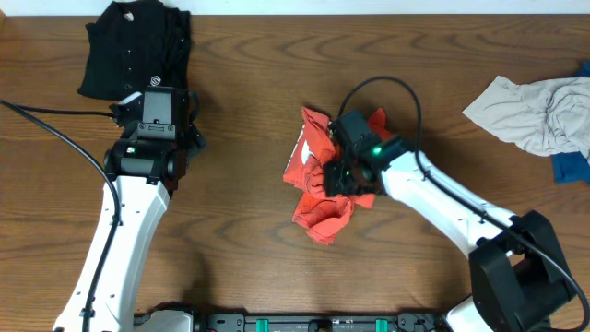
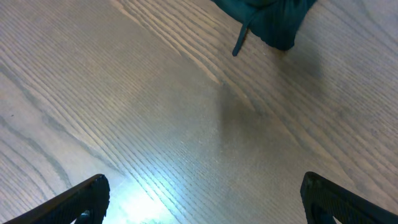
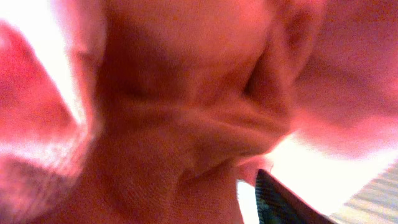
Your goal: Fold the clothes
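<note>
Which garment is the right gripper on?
The crumpled red-orange T-shirt at centre, under the right gripper. The black shirt lies far left; the grey piece and blue piece lie far right.

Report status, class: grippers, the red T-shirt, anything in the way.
Left gripper open over the table. Right gripper down in the crumpled red T-shirt, grip unclear. Nothing in the way; black shirt and grey pile lie apart.

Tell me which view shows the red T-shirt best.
Overhead: the crumpled red T-shirt shows nearly whole, with the right gripper over its middle. Right wrist gives only blurred red cloth up close; left wrist shows none of it.
</note>
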{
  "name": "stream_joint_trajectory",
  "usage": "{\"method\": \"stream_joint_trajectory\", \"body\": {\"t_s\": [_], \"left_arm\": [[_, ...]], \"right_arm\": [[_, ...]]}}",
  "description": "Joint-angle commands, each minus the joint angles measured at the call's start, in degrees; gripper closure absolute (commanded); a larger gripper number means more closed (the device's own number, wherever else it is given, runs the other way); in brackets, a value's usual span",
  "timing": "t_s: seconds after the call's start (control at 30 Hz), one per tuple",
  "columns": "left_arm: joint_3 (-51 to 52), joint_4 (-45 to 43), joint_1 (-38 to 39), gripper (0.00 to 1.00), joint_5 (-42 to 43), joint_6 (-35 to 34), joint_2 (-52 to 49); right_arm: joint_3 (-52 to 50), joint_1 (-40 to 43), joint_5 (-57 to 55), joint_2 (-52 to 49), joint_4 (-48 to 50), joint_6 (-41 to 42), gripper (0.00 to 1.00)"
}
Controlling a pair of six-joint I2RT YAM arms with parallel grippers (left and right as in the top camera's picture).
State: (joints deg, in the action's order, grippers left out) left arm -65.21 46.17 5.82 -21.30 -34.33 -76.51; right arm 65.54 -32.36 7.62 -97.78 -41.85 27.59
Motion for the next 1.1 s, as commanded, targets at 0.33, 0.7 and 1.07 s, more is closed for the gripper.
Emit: {"method": "stream_joint_trajectory", "body": {"t_s": [0.33,0.7,1.07], "left_arm": [[0.6,0.3,-0.2,0.02,-0.1,-0.3,-0.2],[0.6,0.3,-0.2,0.02,-0.1,-0.3,-0.2],[0.6,0.3,-0.2,0.02,-0.1,-0.3,-0.2]], "right_arm": [[3.3,9.3,-2.2,-0.1,-2.4,-3.1,0.99],[3.3,15.6,-4.2,-0.1,-2.6,-5.9,0.99],[0.6,16.8,-5.7,-0.5,-3.0,-5.3,0.76]]}}
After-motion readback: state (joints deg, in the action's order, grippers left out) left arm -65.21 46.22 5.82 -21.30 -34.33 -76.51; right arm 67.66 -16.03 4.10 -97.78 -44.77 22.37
